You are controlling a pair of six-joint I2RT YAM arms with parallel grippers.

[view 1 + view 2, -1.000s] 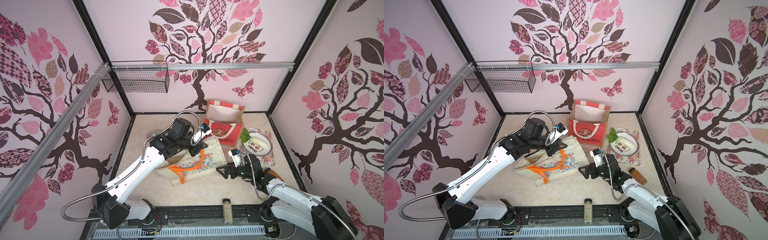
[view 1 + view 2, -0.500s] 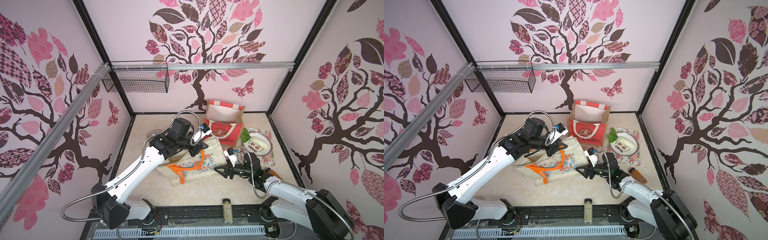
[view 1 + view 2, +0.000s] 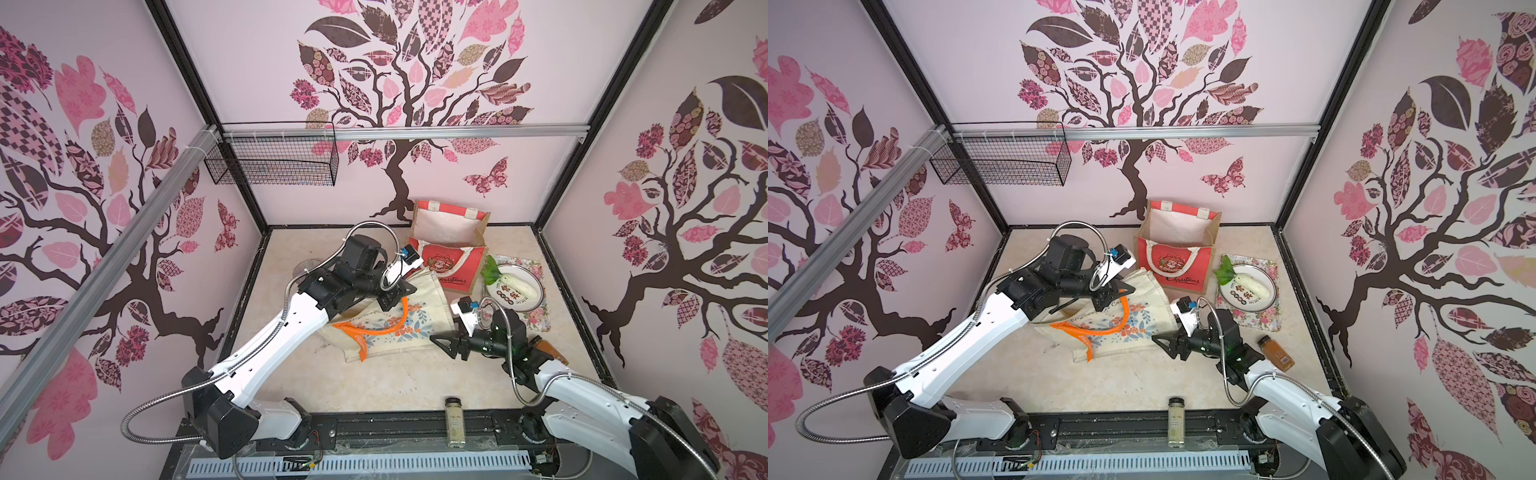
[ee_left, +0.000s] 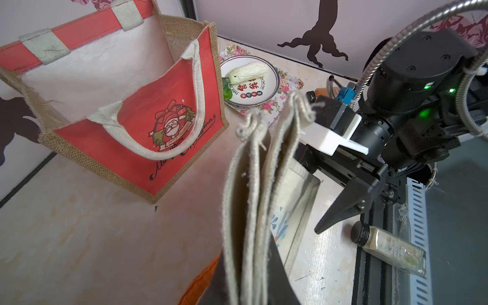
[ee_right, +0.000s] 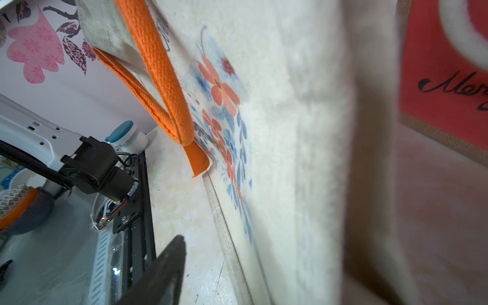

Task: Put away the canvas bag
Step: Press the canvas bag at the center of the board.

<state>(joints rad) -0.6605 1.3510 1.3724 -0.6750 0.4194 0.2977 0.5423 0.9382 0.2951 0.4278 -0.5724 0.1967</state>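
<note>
Where the back wall meets the left wall, a black wire basket (image 3: 270, 160) hangs from the rail. Below it, the left gripper (image 3: 390, 300) is clamped on a folded edge of the canvas bag (image 3: 399, 328); the left wrist view shows several layers of cloth pinched between its jaws and raised off the table (image 3: 399, 386). The rest of the floral-print bag lies mid-table with its orange handles (image 3: 365, 332) sprawled across it, just in front of the upright red Christmas jute bag (image 3: 446, 266). The right gripper (image 3: 442, 347) sits low at the canvas bag's right edge, jaws apart; whether they touch the cloth I cannot tell. Further right, a toy cabbage (image 3: 513, 284) lies on a plate (image 3: 536, 297) on a floral mat (image 3: 536, 324).
</note>
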